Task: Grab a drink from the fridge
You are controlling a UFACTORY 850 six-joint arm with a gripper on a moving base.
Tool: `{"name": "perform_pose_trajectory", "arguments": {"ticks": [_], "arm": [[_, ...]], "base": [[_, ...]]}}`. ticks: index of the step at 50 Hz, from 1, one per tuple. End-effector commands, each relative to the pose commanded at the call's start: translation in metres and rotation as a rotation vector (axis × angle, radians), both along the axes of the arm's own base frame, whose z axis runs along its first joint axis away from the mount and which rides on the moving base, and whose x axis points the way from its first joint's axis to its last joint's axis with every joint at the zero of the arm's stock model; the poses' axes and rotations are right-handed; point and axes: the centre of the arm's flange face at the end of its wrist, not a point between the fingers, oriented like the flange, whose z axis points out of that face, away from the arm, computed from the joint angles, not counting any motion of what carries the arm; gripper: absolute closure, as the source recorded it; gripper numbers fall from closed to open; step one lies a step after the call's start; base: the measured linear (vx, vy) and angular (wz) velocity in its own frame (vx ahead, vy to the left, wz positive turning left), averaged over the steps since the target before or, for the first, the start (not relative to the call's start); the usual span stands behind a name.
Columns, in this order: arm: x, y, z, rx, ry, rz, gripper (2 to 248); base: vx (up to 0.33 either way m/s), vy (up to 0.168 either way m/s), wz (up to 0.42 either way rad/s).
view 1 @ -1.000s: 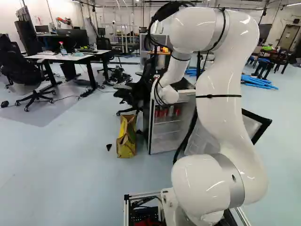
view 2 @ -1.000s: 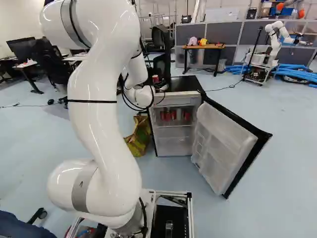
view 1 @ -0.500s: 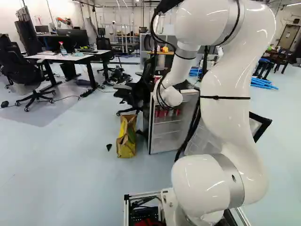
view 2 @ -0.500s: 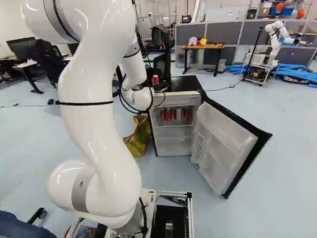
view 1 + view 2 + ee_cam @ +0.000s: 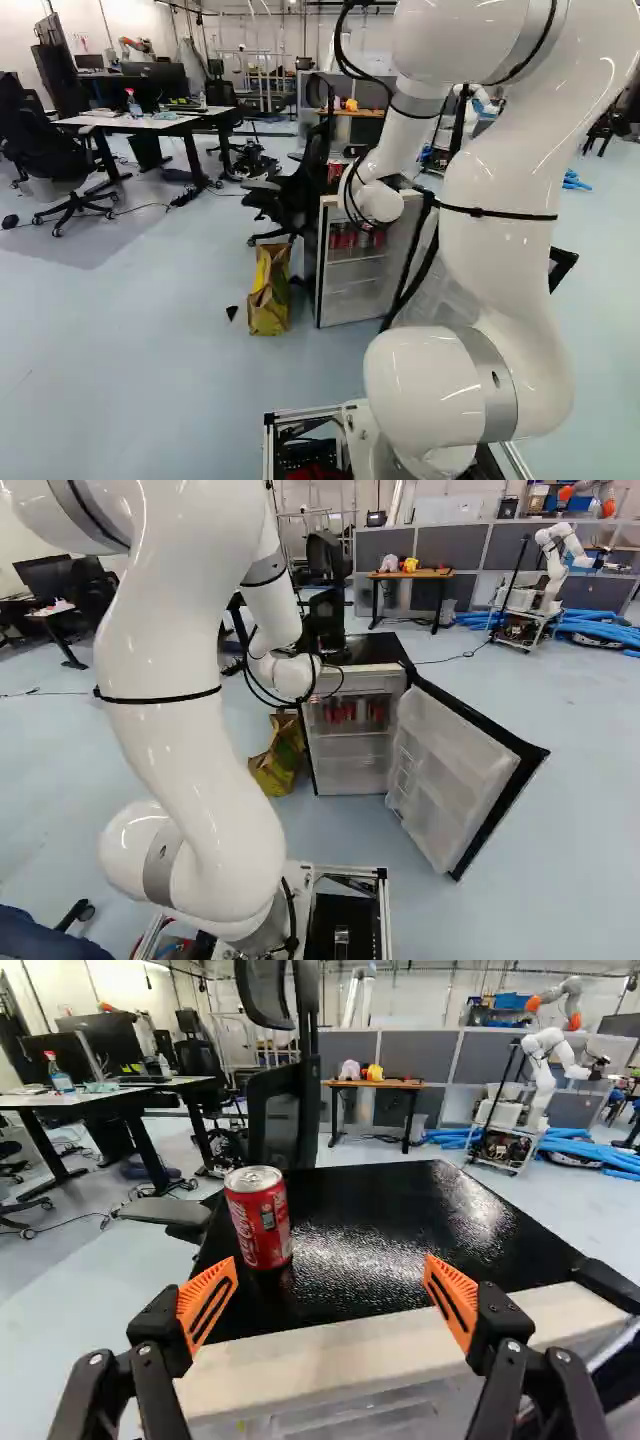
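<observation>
Atop fridge (image 5: 400, 1230), qty 1 can (image 5: 260, 1220)

The can (image 5: 258, 1218) stands on the fridge (image 5: 372, 652) — bag (image 5: 268, 302) left, door (image 5: 455, 765) right.

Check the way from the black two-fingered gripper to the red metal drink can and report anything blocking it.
Nothing visible stands between the open gripper and the can, upright on the fridge's glossy black top. It sits off-centre, nearer one finger; the black mesh office chair is beyond it, not in the way.
</observation>
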Motion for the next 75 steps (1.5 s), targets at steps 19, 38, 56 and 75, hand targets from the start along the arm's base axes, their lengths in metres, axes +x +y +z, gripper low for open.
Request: {"name": "perform_pose_trajectory", "arguments": {"ticks": [19, 38, 56, 75], "arm": [[-0.019, -0.027, 0.012, 0.011, 0.072, -0.059, 3], [-0.035, -0.054, 0.027, 0.02, 0.11, -0.12, 3], [-0.049, -0.08, 0.041, 0.029, 0.137, -0.178, 3], [-0.06, -0.106, 0.056, 0.036, 0.147, -0.239, 3]], "base": [[0.0, 0.0, 0.0], [0.0, 0.0, 0.0], [0.0, 0.0, 0.0], [0.0, 0.0, 0.0]]}}
